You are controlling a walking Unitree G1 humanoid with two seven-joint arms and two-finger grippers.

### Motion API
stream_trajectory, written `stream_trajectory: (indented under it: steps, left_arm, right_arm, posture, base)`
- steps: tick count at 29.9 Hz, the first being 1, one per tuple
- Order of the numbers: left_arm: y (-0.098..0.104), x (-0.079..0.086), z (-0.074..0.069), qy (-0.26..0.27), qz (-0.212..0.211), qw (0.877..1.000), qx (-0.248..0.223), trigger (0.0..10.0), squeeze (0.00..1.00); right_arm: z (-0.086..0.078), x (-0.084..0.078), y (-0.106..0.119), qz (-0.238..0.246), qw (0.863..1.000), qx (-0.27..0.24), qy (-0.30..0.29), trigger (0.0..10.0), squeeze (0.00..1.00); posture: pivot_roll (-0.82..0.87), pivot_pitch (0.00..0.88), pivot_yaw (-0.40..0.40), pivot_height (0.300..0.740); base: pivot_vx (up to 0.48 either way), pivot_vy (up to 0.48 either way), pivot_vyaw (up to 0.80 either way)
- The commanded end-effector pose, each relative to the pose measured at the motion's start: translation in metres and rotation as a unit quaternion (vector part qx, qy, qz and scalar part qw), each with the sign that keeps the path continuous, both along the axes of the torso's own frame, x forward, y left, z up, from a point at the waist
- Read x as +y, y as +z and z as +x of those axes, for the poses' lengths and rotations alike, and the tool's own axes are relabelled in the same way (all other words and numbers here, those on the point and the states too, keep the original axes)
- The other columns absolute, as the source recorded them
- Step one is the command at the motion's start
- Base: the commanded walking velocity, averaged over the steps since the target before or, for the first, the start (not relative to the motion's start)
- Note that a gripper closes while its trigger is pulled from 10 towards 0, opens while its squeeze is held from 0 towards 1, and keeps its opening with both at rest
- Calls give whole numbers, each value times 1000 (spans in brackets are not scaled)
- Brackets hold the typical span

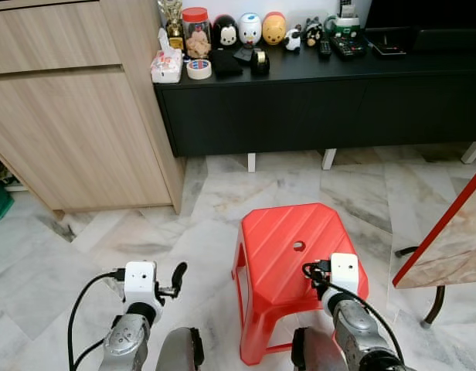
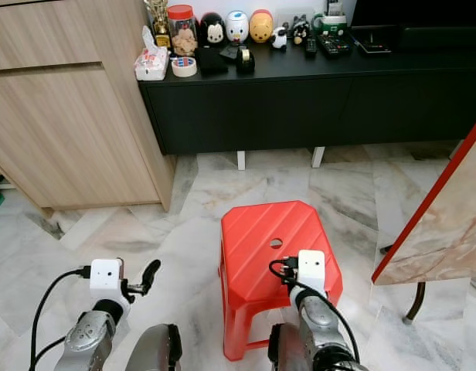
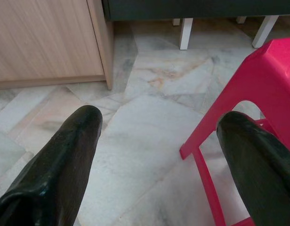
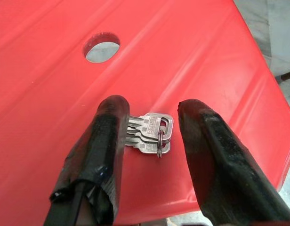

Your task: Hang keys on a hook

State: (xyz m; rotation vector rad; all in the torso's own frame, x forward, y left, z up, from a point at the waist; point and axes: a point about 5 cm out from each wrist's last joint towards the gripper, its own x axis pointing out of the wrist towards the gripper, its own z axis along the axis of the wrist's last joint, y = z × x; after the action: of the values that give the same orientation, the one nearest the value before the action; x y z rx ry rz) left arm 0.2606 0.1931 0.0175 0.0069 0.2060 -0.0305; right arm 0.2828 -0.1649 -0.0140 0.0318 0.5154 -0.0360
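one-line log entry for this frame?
stage: pre-grasp | right gripper: open, straddling keys on red stool | left gripper: open, idle above floor | keys: not lifted

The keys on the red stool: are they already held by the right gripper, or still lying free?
Lying free. The keys rest flat on the red stool, between the open fingers of the right gripper, not clamped.

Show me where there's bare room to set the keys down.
Bare: the red stool top around its centre hole, beyond the keys between the right gripper jaws. Crowded: the left end of the black sideboard, packed with jars and figurines.
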Motion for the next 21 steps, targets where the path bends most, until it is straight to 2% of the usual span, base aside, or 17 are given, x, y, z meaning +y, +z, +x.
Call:
stream_trajectory:
  steps: [1,10,21]
  left_arm:
    - [-4,2,-2,-1,7,1000,13,10000,0]
    - [-4,3,-2,-1,8,1000,13,10000,0]
    - [-4,3,-2,-1,9,1000,13,10000,0]
  right_arm:
    - [2,0,1,0,1000,3,1,10000,0]
    - [-2,0,-4,-2,1000,28,2,10000,0]
    - [2,-1,-2,-3,999,32,-1,10000,0]
  posture:
    - [77,80,16,597]
    - [77,83,18,597]
    - [79,83,19,597]
  base:
    - [0,0,0]
    - [0,0,0]
    - [0,0,0]
